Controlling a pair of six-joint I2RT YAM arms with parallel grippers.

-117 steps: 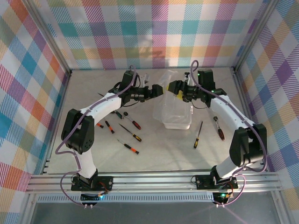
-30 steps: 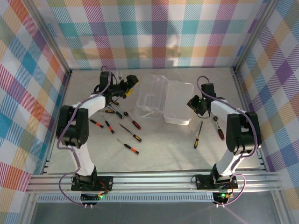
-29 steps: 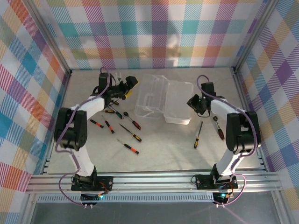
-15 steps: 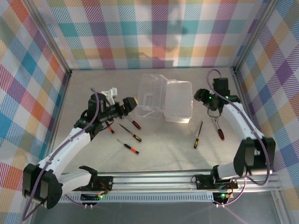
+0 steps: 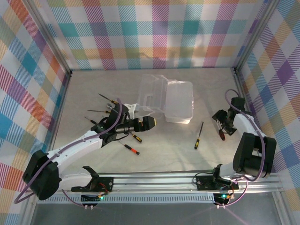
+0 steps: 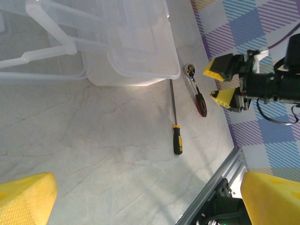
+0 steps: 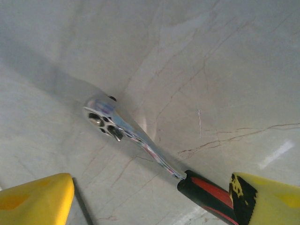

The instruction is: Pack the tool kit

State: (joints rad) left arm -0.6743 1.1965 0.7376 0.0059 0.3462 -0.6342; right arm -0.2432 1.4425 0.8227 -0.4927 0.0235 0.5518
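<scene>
The left gripper is fully open and empty above the table. The clear box, its lid thrown back, lies ahead of it. The right gripper is spread wide, with the ratchet handle lying between its fingers and nothing gripped. A screwdriver lies near it.

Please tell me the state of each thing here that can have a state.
Clear plastic box: lid open, looks empty.
Left gripper: open, empty.
Ratchet: lying flat on the table.
Right gripper: open, straddling the ratchet handle.
Screwdrivers: loose on the table, outside the box.
</scene>
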